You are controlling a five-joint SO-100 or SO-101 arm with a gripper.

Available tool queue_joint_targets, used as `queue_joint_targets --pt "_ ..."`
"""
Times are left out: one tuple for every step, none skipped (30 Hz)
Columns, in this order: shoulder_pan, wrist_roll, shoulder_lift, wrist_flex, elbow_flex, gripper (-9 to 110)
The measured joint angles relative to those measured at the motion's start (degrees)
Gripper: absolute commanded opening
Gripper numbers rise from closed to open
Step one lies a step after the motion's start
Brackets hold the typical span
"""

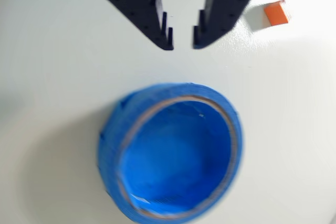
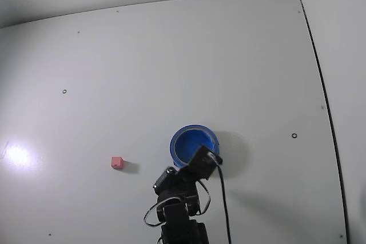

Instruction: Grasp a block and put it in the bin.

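The block (image 1: 276, 12) is a tiny cube that looks orange-red in the wrist view, lying on the white table at the upper right, just right of my right finger. In the fixed view the block (image 2: 116, 163) looks pink and lies well left of the arm. The bin (image 1: 111, 136) is a round blue container with a thick rim, sitting below my gripper (image 1: 182, 44) in the wrist view. The gripper's dark fingers stand slightly apart with nothing between them. In the fixed view the bin (image 2: 194, 128) is partly covered at its near edge by the arm's wrist (image 2: 201, 163).
The white table (image 2: 171, 67) spreads around the bin, with small screw holes dotted over it. A dark seam runs along its right side. The arm's base and cable (image 2: 220, 198) sit at the bottom centre of the fixed view.
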Motion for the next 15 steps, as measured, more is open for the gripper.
queue_joint_targets --pt "0.00 -2.99 0.00 0.00 -1.14 21" --pt "-0.09 -5.45 0.00 0.00 -2.46 23" --pt "-0.18 -7.21 0.00 0.00 -3.87 25" --pt "-0.35 -8.35 -0.35 0.00 -5.36 27" --pt "-0.53 -9.23 -1.14 0.00 -7.03 28" --pt "-0.53 -9.93 -2.46 0.00 -8.88 28" --pt "-0.88 -10.46 -4.31 0.00 -10.81 28" --pt "-1.49 -10.81 -6.68 0.00 -12.92 28" --pt "-2.29 -11.07 -9.58 0.00 -15.12 28" --pt "-3.43 -11.25 -13.10 0.00 -17.67 27" --pt "-4.75 -11.25 -16.96 0.00 -20.21 27" --pt "-6.24 -11.25 -21.27 0.00 -23.03 27" --pt "-7.73 -11.25 -26.02 0.00 -25.93 27" --pt "-9.23 -11.25 -30.59 0.00 -28.92 26" --pt "-10.72 -11.25 -35.24 0.00 -31.99 26"
